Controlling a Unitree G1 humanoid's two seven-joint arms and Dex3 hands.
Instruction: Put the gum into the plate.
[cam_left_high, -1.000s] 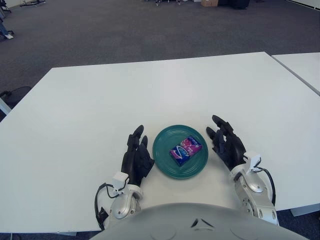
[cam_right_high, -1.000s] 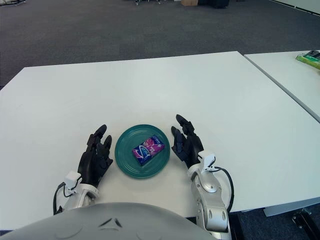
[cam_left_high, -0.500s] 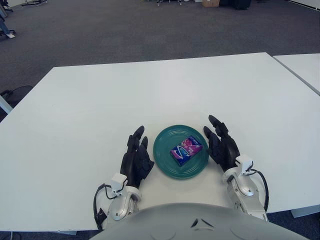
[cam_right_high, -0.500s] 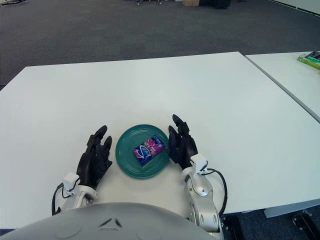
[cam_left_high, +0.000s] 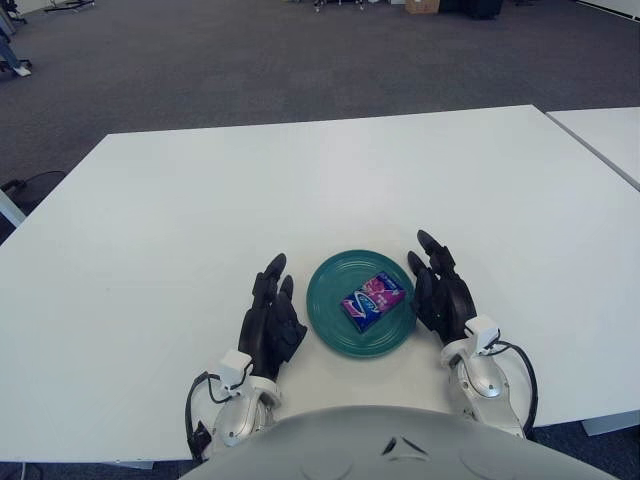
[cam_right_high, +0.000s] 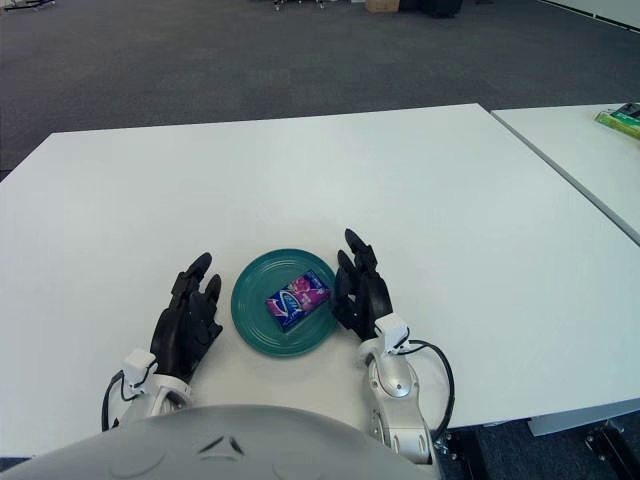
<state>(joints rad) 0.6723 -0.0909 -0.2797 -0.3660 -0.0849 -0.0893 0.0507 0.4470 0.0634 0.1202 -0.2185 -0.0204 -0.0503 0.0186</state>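
Observation:
A blue and pink pack of gum lies flat inside a teal plate on the white table, near its front edge. My left hand rests on the table just left of the plate, fingers spread and empty. My right hand rests just right of the plate, at its rim, fingers spread and empty. Neither hand touches the gum.
The white table stretches far back and to both sides. A second white table stands to the right with a narrow gap between them; a green object lies on it.
My right hand has shifted slightly left, ending close to the plate's right rim. My left hand has slid back a little. The gum and plate have not moved.

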